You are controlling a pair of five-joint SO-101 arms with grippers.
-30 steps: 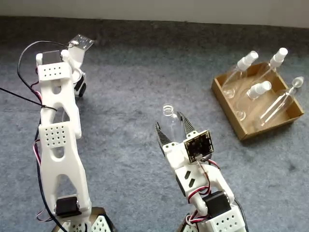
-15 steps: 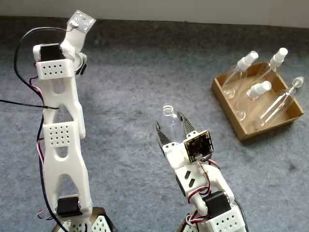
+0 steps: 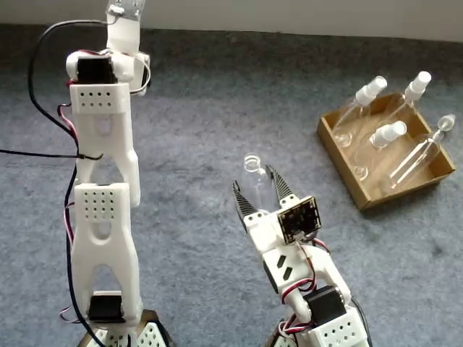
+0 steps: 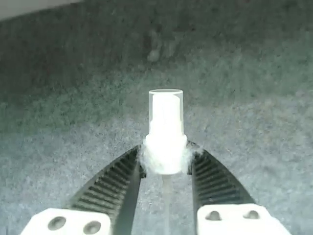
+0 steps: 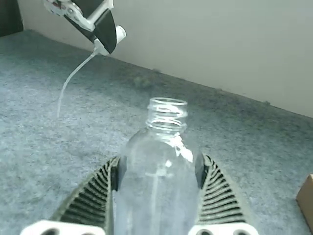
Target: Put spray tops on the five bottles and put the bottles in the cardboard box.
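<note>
My right gripper [image 3: 254,183] stands near the table's middle, shut on an upright clear bottle [image 5: 159,166] whose neck [image 3: 251,164] is uncapped. My left gripper [image 4: 166,157] is shut on a white spray top [image 4: 165,132], whose thin dip tube [image 4: 166,196] hangs below it. The left arm [image 3: 101,144] stretches to the far left of the table, and its gripper [image 5: 98,30] is held above the carpet with the tube [image 5: 71,81] dangling. The cardboard box [image 3: 337,153] at the right holds several capped bottles [image 3: 409,160].
Grey carpet [image 3: 195,108] covers the table. A pale wall [image 5: 220,44] runs along the far edge. Open carpet lies between the two arms and between the right gripper and the box.
The left arm has risen and stretched toward the far edge, lifting the spray top off the carpet. The right arm and its bottle have stayed still.
</note>
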